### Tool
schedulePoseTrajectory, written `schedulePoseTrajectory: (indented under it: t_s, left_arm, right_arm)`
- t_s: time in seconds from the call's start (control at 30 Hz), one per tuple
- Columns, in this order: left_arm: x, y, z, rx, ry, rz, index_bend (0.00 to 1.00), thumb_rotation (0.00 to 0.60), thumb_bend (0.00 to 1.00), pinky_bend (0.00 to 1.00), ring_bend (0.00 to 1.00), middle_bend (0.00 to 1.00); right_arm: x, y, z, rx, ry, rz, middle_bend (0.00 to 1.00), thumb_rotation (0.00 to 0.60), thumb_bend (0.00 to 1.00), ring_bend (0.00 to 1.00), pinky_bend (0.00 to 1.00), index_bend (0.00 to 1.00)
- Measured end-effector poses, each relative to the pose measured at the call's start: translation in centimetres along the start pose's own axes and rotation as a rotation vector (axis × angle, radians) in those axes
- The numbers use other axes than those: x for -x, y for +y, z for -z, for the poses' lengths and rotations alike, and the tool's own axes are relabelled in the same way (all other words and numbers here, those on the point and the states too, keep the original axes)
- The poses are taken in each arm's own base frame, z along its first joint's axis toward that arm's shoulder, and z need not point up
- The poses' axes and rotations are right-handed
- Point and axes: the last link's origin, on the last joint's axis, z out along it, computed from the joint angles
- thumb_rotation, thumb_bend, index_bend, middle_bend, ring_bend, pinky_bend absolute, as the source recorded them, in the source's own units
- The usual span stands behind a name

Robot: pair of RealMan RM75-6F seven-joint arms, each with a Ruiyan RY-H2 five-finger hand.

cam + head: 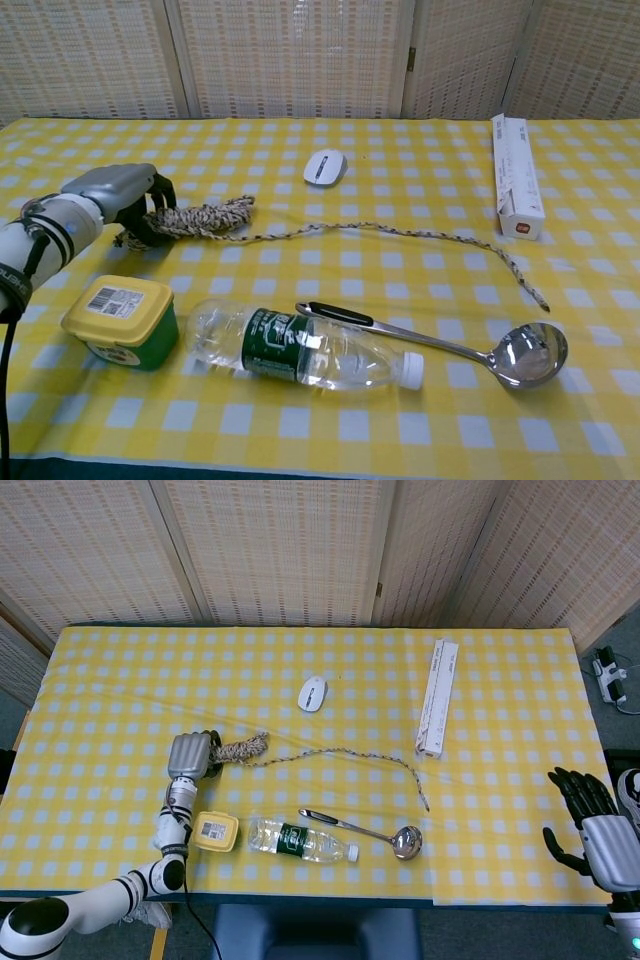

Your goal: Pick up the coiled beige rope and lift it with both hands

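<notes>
The beige rope (243,748) lies on the yellow checked table, its coiled bundle (205,218) at the left. A thin tail runs right from the bundle and ends near the ladle. My left hand (190,755) sits at the bundle's left end, and in the chest view its fingers (150,215) curl around that end. The rope still rests on the cloth. My right hand (595,825) hovers at the table's front right corner, far from the rope, fingers spread and holding nothing. The chest view does not show it.
A white mouse (313,693) lies behind the rope and a long white box (437,697) at the back right. In front lie a yellow tub (122,320), a water bottle (300,350) on its side and a steel ladle (450,348). The table's front edge is close.
</notes>
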Motion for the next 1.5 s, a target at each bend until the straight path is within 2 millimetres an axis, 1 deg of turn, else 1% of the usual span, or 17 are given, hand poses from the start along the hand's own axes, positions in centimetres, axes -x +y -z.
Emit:
schedulePoseTrajectory:
  t_s: [0.1,0.17,0.33,0.57,0.67,0.8,0.9,1.1,1.23,1.33,1.5]
  left_arm:
    - [0.0,-0.2,-0.1,0.003,0.007,0.019,0.62,0.6,0.34,0.69,0.59,0.61]
    - [0.0,-0.3,-0.1,0.011,0.013,0.038,0.65,0.6,0.37,0.73,0.61,0.64]
    - [-0.4,-0.8,0.2,0.057,0.034,0.077,0.67,0.6,0.43,0.74,0.64,0.66]
    - [-1.8,-0.9,1.7,0.167,0.076,0.072,0.68,0.6,0.45,0.74,0.64,0.67]
    - [-2.5,-0.8,2.5,0.207,0.088,0.074,0.68,0.6,0.45,0.74,0.64,0.67]
    - [-3.4,-0.5,3.6,0.251,0.084,0.079,0.68,0.6,0.45,0.74,0.64,0.67]
    - [-4.2,-0.1,4.5,0.281,0.071,0.081,0.68,0.6,0.45,0.74,0.64,0.67]
    - [-6.3,0.1,6.5,0.319,0.056,0.036,0.68,0.6,0.45,0.74,0.64,0.67]
    - [-8.0,-0.3,7.5,0.315,0.06,0.001,0.68,0.6,0.45,0.74,0.64,0.67]
    - [-9.0,-1.0,8.0,0.297,0.074,-0.023,0.68,0.6,0.45,0.74,0.64,0.67]
    - [-10.0,-2.0,8.3,0.262,0.082,-0.032,0.68,0.6,0.45,0.74,0.64,0.67]
  right_arm:
    - [0.0,-0.1,0.0,-0.002,-0.001,0.003,0.08,0.6,0.47,0.05,0.0,0.06]
    - [-0.1,-0.2,0.0,-0.001,0.0,0.005,0.08,0.6,0.47,0.04,0.0,0.06]
    - [-0.2,-0.3,0.0,0.004,-0.001,0.011,0.09,0.6,0.47,0.05,0.0,0.06]
    - [0.5,-1.0,-0.8,0.0,-0.019,0.024,0.12,0.6,0.47,0.07,0.0,0.06]
    - [1.1,-1.7,-1.7,-0.009,-0.028,0.031,0.13,0.6,0.47,0.09,0.02,0.1]
    - [2.1,-3.1,-3.6,-0.033,-0.04,0.023,0.14,0.6,0.47,0.09,0.03,0.16]
    - [2.9,-4.2,-5.0,-0.05,-0.065,0.012,0.14,0.6,0.47,0.09,0.04,0.18]
    - [4.6,-6.6,-8.4,-0.077,-0.137,0.004,0.14,0.6,0.47,0.1,0.04,0.26]
    - [5.4,-8.7,-10.9,-0.106,-0.168,0.015,0.14,0.6,0.47,0.1,0.04,0.3]
    - [6.1,-10.2,-12.3,-0.127,-0.192,0.029,0.14,0.6,0.47,0.1,0.04,0.31]
    - [7.4,-12.3,-14.5,-0.153,-0.225,0.065,0.14,0.6,0.47,0.1,0.04,0.33]
